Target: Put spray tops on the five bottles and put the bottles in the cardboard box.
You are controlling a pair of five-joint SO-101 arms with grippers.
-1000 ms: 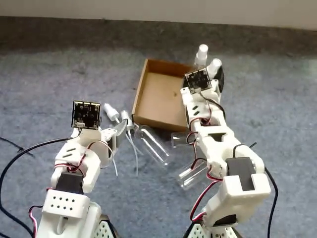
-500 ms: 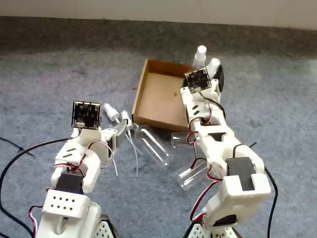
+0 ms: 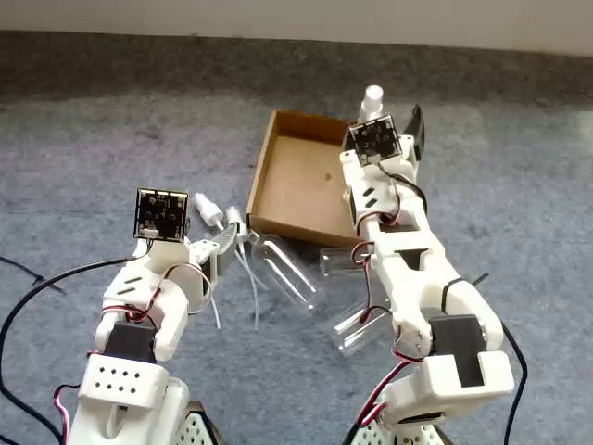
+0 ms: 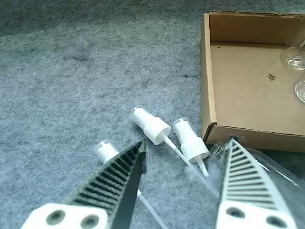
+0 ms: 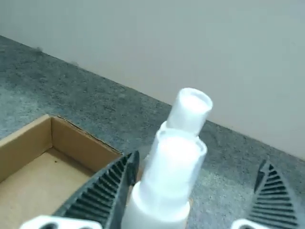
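Entry 1, left jaws: these are standing open low over the grey desk, in the lower left of the high view. My left wrist view is resolving what the high view is showing only faintly: one spray top is lying just beside the dark jaw's tip, while a second spray top and a third spray top are lying side by side near the cardboard box. A clear bottle is lying under the pale jaw.

Entry 2, right jaws: these are spreading wide at the box's far right corner, upper centre of the high view. My right wrist view is showing a capped bottle rising between them, closer to the dark jaw and not clamped. It is standing inside the box.

Entry 3: two further clear bottles, one by the box's near wall, one lower down, are lying beside my right arm in the high view.
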